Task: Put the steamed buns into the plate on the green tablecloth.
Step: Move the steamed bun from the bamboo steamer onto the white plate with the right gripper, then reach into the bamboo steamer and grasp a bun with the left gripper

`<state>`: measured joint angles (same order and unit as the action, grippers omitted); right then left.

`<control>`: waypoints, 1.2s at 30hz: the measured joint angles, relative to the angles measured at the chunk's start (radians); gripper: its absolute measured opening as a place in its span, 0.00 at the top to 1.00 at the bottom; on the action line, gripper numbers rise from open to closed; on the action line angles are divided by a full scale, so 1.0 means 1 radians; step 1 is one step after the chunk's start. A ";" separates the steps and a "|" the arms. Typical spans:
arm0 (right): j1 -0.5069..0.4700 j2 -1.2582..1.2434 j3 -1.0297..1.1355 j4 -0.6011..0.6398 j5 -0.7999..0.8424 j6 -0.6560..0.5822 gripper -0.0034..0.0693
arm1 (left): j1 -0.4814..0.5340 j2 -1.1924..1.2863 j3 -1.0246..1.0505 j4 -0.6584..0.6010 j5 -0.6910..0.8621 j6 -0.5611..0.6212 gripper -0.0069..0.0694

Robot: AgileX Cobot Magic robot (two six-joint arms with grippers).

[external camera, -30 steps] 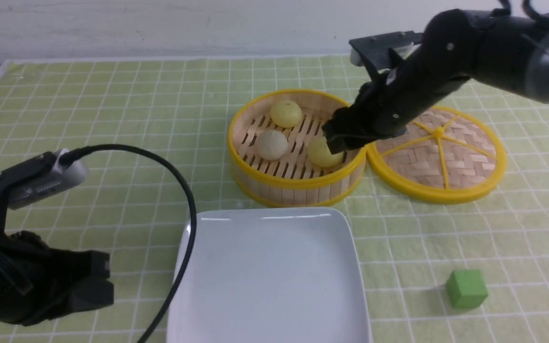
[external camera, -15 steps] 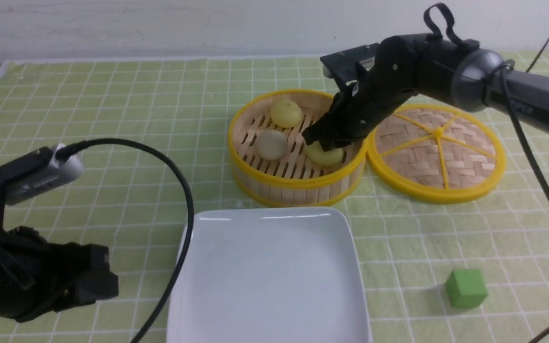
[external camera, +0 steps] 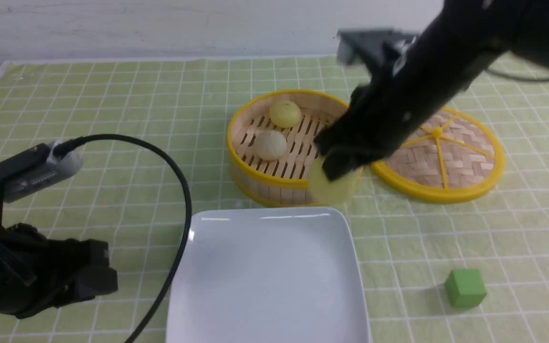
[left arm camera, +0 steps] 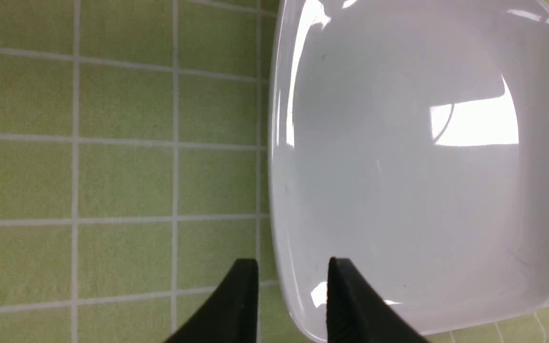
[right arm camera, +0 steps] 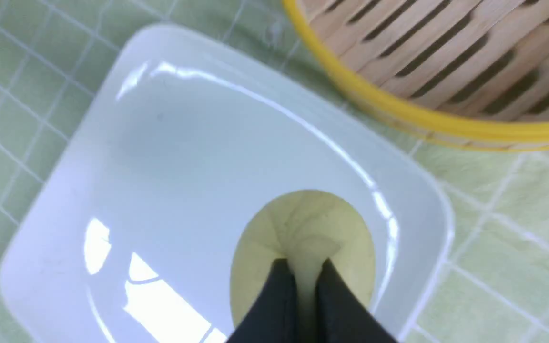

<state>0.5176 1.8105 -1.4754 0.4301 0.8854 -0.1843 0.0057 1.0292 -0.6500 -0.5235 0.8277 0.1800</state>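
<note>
My right gripper [external camera: 339, 166] is shut on a pale yellow steamed bun [external camera: 329, 188] and holds it in the air over the front rim of the bamboo steamer. In the right wrist view the bun [right arm camera: 303, 228] hangs in the gripper [right arm camera: 303, 264] above a corner of the white square plate [right arm camera: 184, 166]. A second yellow bun [external camera: 285, 113] and a greyish-white bun [external camera: 270, 145] lie in the steamer. The plate [external camera: 269, 267] sits on the green tablecloth [external camera: 112, 95], at the near side. My left gripper [external camera: 100, 274] rests low beside the plate's left edge, slightly open and empty [left arm camera: 293, 267], over the tablecloth.
The round yellow-rimmed steamer [external camera: 255, 178] stands just behind the plate. Its woven lid [external camera: 439, 152] lies flat to its right. A green cube [external camera: 465, 287] sits right of the plate. A black cable [external camera: 179, 190] arcs from the left arm over the plate's left edge.
My right gripper has closed on the near-right yellow bun, lifted it out of the steamer and carried it toward the plate. The left arm has barely moved.
</note>
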 joint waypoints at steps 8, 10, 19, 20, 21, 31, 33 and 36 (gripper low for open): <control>0.089 0.123 0.230 0.027 -0.367 -0.028 0.76 | 0.000 0.000 0.000 0.003 -0.012 -0.003 0.59; 0.089 0.128 0.230 0.029 -0.380 -0.028 0.62 | 0.000 0.000 0.000 0.003 -0.022 -0.003 0.59; 0.057 0.046 0.118 -0.055 -0.136 -0.028 0.20 | 0.000 0.000 0.000 0.003 -0.040 -0.003 0.59; 0.044 0.007 0.074 -0.069 -0.075 -0.028 0.21 | 0.000 0.000 0.000 0.003 -0.041 -0.003 0.59; 0.032 -0.030 0.043 -0.083 -0.024 -0.025 0.24 | 0.000 0.000 0.000 0.003 -0.042 -0.003 0.59; -0.011 -0.355 -0.021 -0.264 0.318 0.074 0.95 | 0.000 0.000 0.000 0.003 -0.072 -0.003 0.62; -0.011 -0.441 0.034 -0.302 0.342 0.107 0.97 | 0.000 0.008 -0.010 0.006 -0.068 -0.003 0.67; -0.012 -0.556 0.121 -0.337 0.352 0.133 0.97 | 0.000 0.041 -0.061 0.035 -0.046 -0.004 0.77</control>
<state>0.5061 1.2546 -1.3539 0.0929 1.2374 -0.0513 0.0057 1.0705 -0.7113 -0.4890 0.7813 0.1762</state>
